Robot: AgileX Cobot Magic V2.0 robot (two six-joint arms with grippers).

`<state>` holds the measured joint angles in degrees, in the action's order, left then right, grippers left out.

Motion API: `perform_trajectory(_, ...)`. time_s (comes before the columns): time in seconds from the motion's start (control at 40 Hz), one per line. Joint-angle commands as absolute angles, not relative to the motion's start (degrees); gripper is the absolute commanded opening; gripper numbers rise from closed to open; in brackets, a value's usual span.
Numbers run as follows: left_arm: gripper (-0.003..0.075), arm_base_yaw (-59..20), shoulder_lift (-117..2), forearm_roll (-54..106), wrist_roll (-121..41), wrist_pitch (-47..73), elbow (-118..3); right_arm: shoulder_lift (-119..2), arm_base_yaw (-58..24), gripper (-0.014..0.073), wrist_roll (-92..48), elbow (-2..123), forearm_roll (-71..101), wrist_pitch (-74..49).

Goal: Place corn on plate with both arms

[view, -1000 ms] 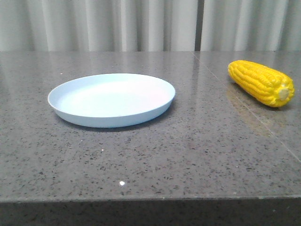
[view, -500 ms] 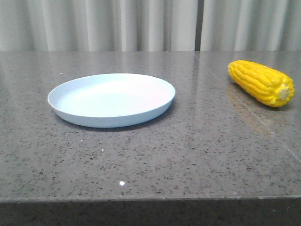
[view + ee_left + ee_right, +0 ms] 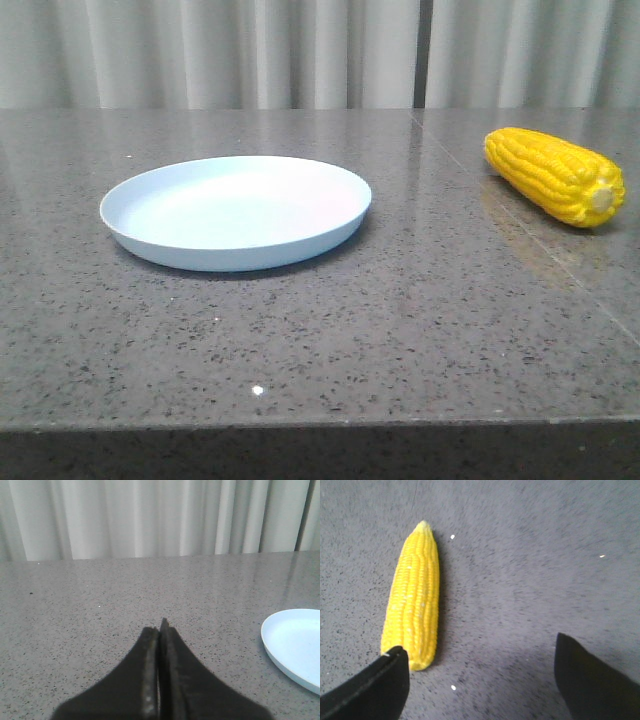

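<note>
The plate [image 3: 236,212] is sitting empty on the grey speckled table [image 3: 400,330], left of centre as seen from the front. The corn [image 3: 555,176] is lying on its side on the table, well off to the plate's right and not touching it, pale stub end pointing toward the camera and to the right, tip angling back toward the curtain [image 3: 300,50]. Neither arm is showing in the front view. In the left wrist view, the left gripper [image 3: 161,628] is hanging over bare table with its fingers [image 3: 149,650] pressed together, tips meeting in a point, nothing between them; the plate's rim [image 3: 280,645] is just peeking in at the edge of that view, apart from the gripper. In the right wrist view, the right gripper [image 3: 482,655] is hovering above the table with its fingers [image 3: 380,680] spread wide and nothing between them. The corn [image 3: 415,605] is lying lengthwise right beside one finger, that fingertip overlapping the cob's blunt end in the view; can't tell whether it is actually touching. The other finger is standing well clear of the cob.
</note>
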<state>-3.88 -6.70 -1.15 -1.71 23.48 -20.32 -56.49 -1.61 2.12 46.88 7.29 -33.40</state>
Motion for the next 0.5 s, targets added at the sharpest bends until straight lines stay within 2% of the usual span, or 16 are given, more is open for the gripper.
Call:
perform_trajectory(0.0, -0.002, -3.9, -7.3, -1.2, -1.0, 19.0, -21.9, -62.9, -4.9, 0.0613, 1.8, 52.8, 9.6, -31.9)
perform_trajectory(0.17, -0.002, -3.9, -7.3, -1.2, -1.0, 19.0, -21.9, -74.5, -10.0, 0.0613, 1.8, 60.2, 10.0, -33.9)
perform_trajectory(0.47, -0.002, -3.9, -7.3, -1.2, -1.0, 19.0, -21.9, -88.7, -10.3, 0.0601, 1.8, 68.7, 10.2, -39.6)
